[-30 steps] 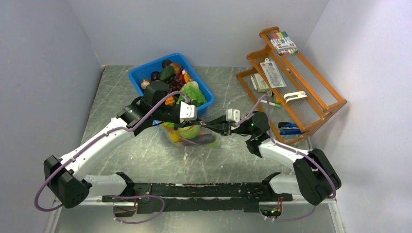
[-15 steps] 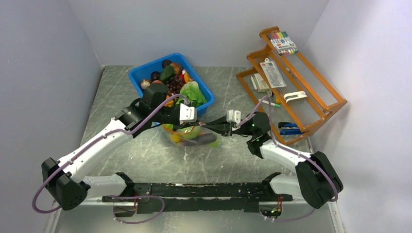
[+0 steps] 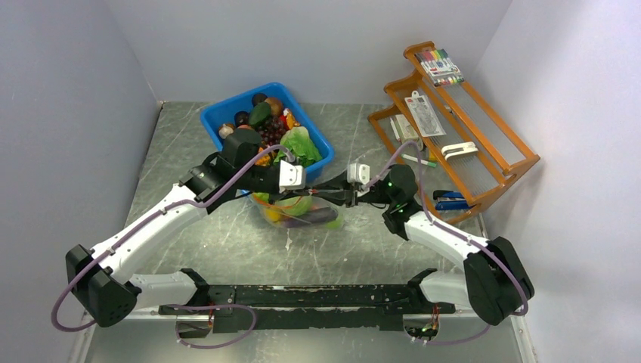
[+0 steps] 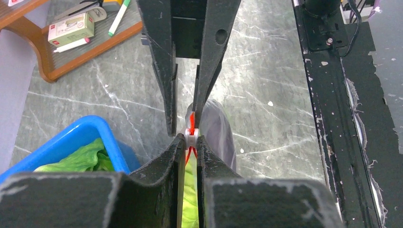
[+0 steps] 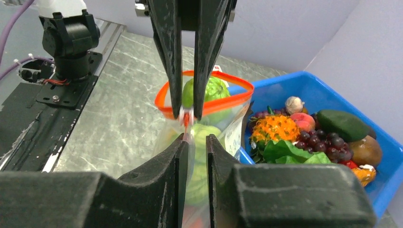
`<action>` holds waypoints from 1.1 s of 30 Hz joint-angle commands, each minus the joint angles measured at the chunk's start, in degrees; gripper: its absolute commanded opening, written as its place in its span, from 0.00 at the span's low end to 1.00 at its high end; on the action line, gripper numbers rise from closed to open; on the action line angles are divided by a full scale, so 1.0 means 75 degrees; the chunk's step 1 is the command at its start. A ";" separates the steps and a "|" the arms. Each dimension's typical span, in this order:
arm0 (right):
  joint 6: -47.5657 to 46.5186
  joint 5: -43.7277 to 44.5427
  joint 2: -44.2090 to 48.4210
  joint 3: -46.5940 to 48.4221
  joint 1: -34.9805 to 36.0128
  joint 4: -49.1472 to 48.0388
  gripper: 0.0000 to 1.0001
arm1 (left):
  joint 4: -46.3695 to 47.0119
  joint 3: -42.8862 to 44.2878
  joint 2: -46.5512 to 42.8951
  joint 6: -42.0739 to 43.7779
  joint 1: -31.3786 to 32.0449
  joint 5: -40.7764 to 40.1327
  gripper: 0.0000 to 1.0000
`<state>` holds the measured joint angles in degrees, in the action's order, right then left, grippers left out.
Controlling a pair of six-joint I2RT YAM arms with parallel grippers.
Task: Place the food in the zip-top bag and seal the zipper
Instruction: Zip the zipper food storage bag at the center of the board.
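Note:
The clear zip-top bag (image 3: 301, 214) hangs between my two grippers just in front of the blue bin, with food (image 3: 296, 206) inside it. A green ball (image 5: 215, 89) shows through its mouth. The orange zipper (image 5: 228, 101) still gapes in a loop. My left gripper (image 4: 189, 138) is shut on the zipper at its white slider (image 4: 190, 136). My right gripper (image 5: 195, 138) faces it from the other side, its jaws slightly apart. The bag's corner lies against one of the right gripper's fingers (image 5: 183, 142) and is not pinched.
The blue bin (image 3: 219, 113) behind the bag holds more toy food: lettuce, grapes, avocado. A wooden rack (image 3: 484, 162) with pens and stationery stands at the right. The black rail (image 3: 317, 299) with the arm bases runs along the near edge.
My right gripper's jaws have parted and let go of the bag's end, and that wrist has shifted slightly towards the left arm. The left gripper keeps its hold.

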<state>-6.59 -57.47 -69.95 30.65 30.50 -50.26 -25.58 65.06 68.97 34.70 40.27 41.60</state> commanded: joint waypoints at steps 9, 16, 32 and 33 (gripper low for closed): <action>-0.0515 0.0306 0.0238 0.0307 0.0246 0.0648 0.00 | -0.0206 0.0126 0.0140 -0.0158 -0.0017 0.0050 0.12; 0.0008 0.0205 0.0117 0.0189 0.0302 -0.0068 0.00 | -0.0198 0.0067 0.0139 -0.0131 -0.0018 0.0061 0.46; 0.0045 0.0558 -0.0025 0.0083 0.0445 -0.0226 0.00 | -0.0112 0.0134 0.0050 -0.0097 -0.0015 0.0088 0.07; 0.0128 0.0727 0.0035 -0.0027 0.0436 -0.0400 0.00 | -0.0124 0.0064 0.0006 -0.0083 -0.0014 0.0028 0.07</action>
<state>-6.87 -55.79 -70.26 32.14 33.34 -48.86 -26.55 65.17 69.97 33.65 39.94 41.28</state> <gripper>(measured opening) 0.006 0.100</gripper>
